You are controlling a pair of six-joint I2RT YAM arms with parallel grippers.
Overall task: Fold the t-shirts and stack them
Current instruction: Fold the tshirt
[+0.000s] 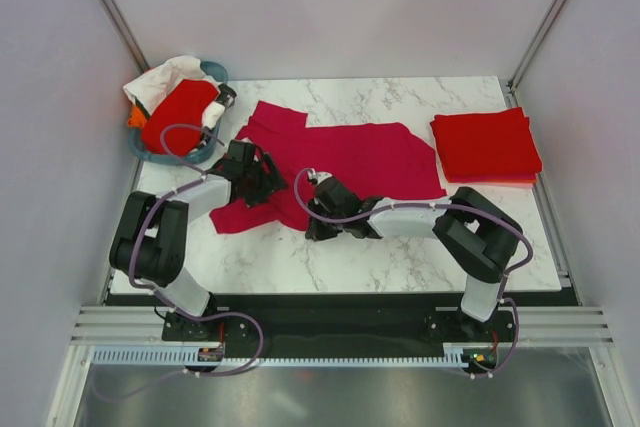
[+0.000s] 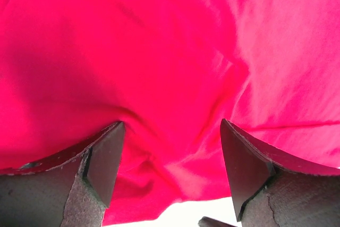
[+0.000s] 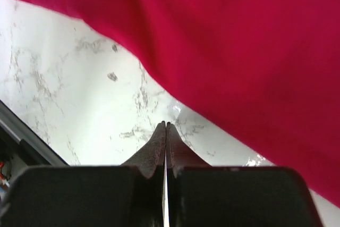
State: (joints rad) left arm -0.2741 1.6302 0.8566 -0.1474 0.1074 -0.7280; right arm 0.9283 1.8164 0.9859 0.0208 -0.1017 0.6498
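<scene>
The left gripper (image 2: 172, 131) hangs released over the crimson shirt (image 1: 350, 162). The right gripper (image 3: 166, 126), clenched on nothing, is over bare counter (image 1: 380, 252) beside its hem. The teal basket (image 1: 135, 144) holds a red shirt (image 1: 180, 112).

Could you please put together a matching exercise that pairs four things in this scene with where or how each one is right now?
Things:
1. crimson-pink t-shirt
2. folded red t-shirts
3. teal basket
4. right gripper

Places or states:
A. at the far left corner of the table
B. shut, over bare table just off a shirt's edge
C. spread out unfolded in the middle
D. stacked by the right edge

Pairs: 1-C, 2-D, 3-A, 4-B
</scene>
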